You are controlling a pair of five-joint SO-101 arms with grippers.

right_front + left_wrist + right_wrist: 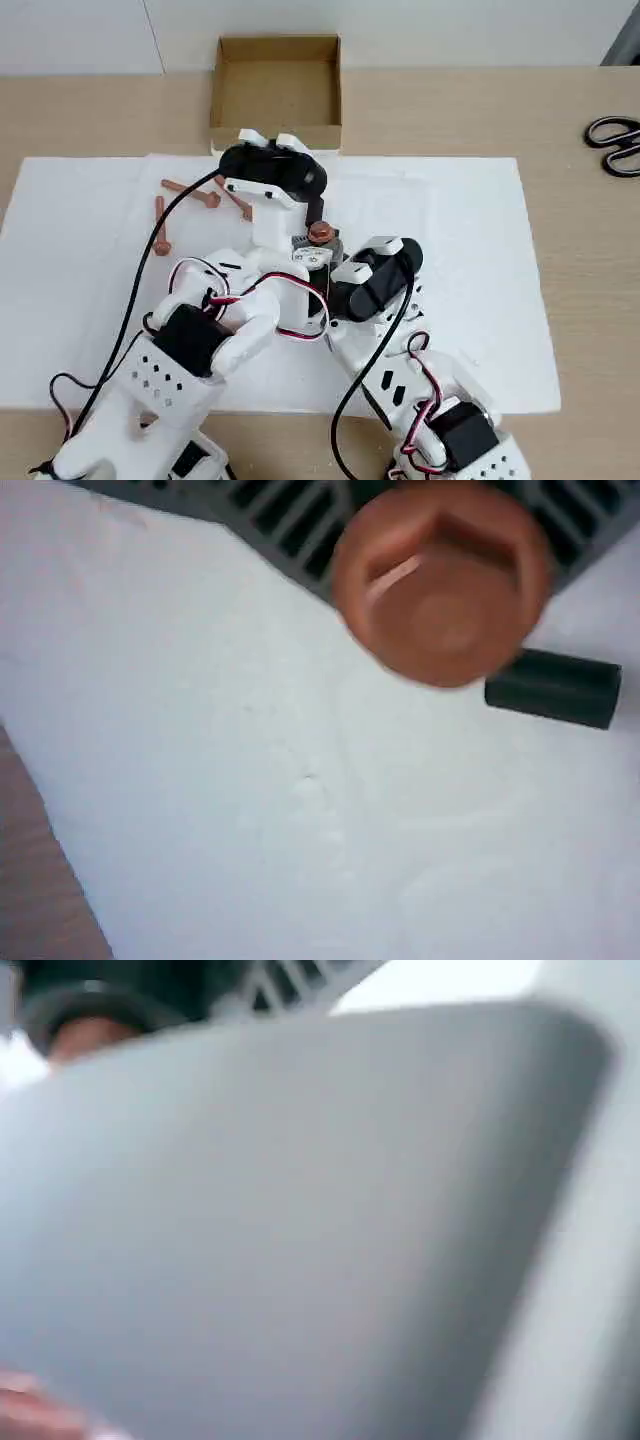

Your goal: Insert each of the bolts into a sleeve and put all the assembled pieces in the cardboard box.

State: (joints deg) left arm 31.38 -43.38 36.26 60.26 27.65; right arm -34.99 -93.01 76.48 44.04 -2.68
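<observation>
The cardboard box (275, 85) stands open at the back of the table. Three brown bolts (190, 190) lie loose on the white mat left of the arms. Another bolt (320, 232) is held head-up in grey ribbed gripper fingers between the two arms. My left arm's wrist (270, 178) hangs just behind it, my right arm's wrist (375, 278) just in front. In the left wrist view the bolt's hexagonal head (440, 580) is very close, with a black sleeve (555, 687) lying on the mat beside it. A white surface (300, 1230) blocks the right wrist view.
The white mat (450, 220) covers most of the wooden table. Black-handled scissors (615, 145) lie at the far right edge. The arms' bases and cables crowd the front middle.
</observation>
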